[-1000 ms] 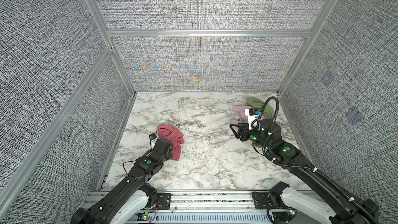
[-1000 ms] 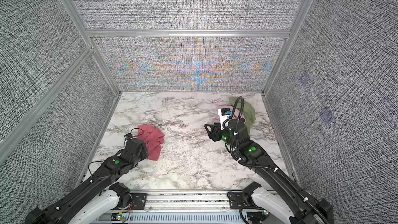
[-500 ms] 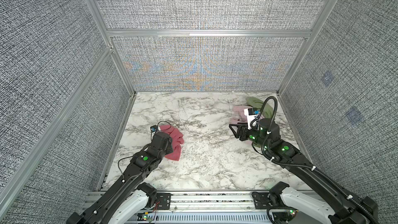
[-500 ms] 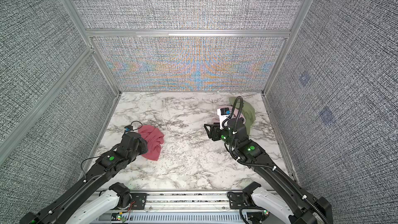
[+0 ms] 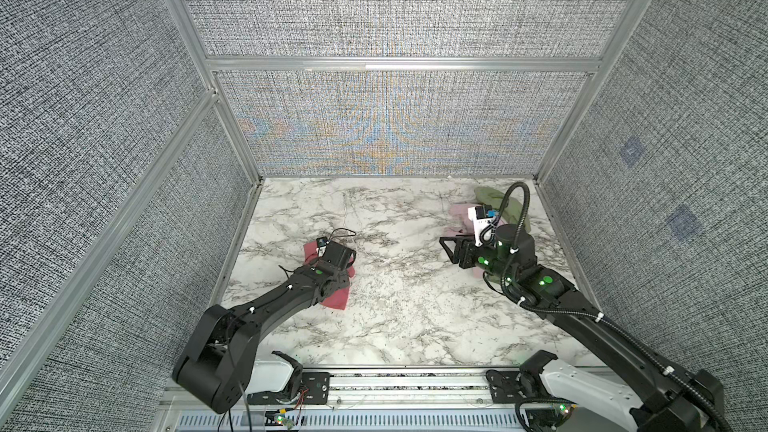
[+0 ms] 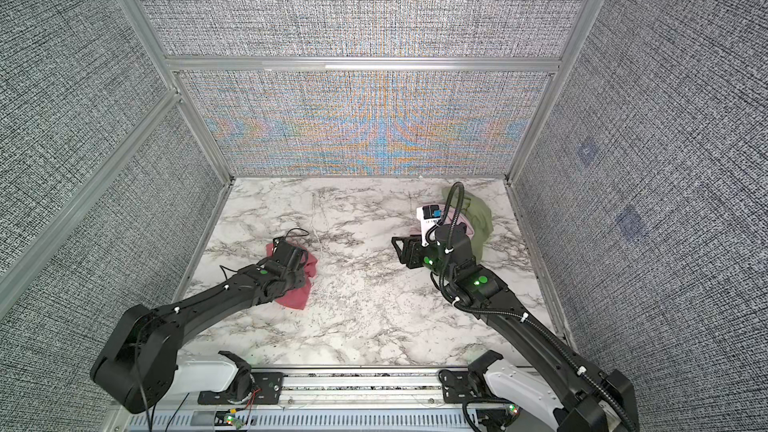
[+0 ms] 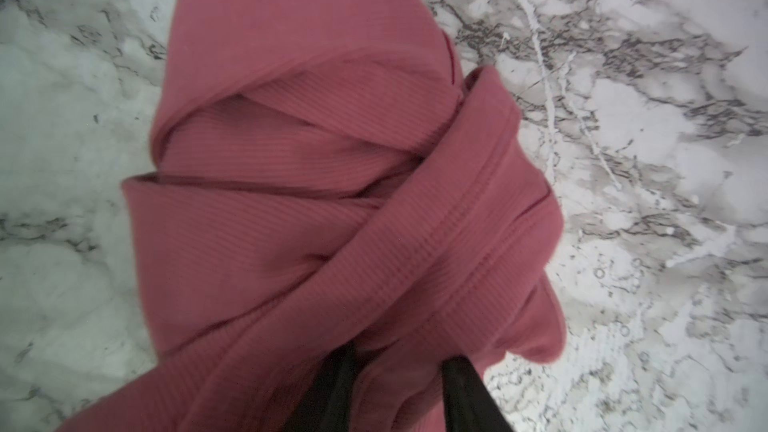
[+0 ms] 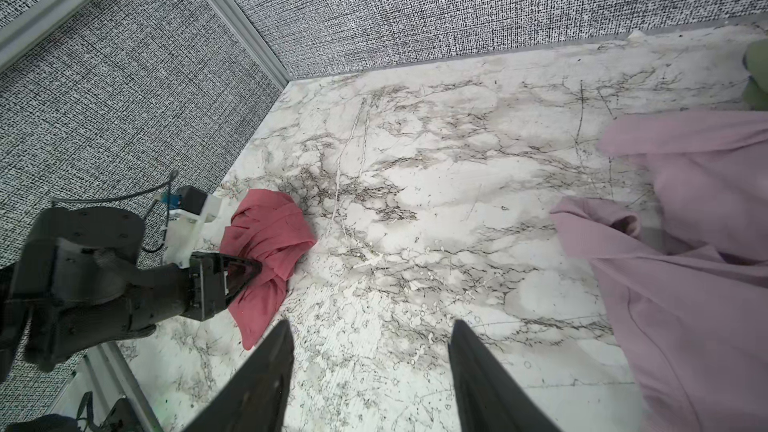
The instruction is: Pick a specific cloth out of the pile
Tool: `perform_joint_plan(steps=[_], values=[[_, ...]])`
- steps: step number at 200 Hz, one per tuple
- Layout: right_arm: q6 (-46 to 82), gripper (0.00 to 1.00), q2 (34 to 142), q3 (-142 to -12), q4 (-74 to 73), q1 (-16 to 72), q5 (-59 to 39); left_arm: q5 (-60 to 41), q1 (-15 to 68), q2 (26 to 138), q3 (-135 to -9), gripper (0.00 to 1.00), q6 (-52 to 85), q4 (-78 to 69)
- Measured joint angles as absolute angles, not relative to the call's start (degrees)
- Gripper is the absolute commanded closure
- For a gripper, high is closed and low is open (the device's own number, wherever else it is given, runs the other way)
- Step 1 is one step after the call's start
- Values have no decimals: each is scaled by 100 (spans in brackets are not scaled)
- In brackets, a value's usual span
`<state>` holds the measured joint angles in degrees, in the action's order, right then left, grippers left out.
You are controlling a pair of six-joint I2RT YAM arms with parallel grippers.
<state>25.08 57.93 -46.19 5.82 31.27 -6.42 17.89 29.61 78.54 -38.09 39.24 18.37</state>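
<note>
Over the last second the left claw (image 7: 401,361) has pushed forward over the rose-red ribbed fabric cloth (image 7: 332,160). Its wrist now covers the middle of the cloth in both top views. The cloth (image 5: 336,297) has barely shifted on the white marble-patterned counter (image 5: 395,284). Folds gather between the dark fingers, but the left claw is still part open and has not closed on them. Since the cloth already lies well apart from the pile, the picking-out looks nearly done.

The right claw (image 8: 370,322) hangs released and empty over bare counter. Just beside it lies the crumpled pale pink cloth (image 8: 685,243), with the olive green cloth (image 5: 490,197) beyond. Nothing lies between the two claws.
</note>
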Motion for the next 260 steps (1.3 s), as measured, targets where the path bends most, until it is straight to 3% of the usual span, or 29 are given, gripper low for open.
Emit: perform_joint_plan(steps=[71, 156, 207, 260], values=[[2401, 38, 6473, -5323, 652, 3127, -757, 1619, 1662, 8342, -3896, 62, 3503, 1072], [2314, 38, 6912, -5896, 731, 3127, -770, 731, 130, 9741, -5325, 63, 2842, 523], [2231, 38, 6831, -5789, 906, 3127, -497, 298, 244, 9347, -5470, 63, 2657, 464], [1796, 38, 6139, -5424, 1229, 2808, 211, 755, 1393, 7957, -4971, 62, 2397, 320]])
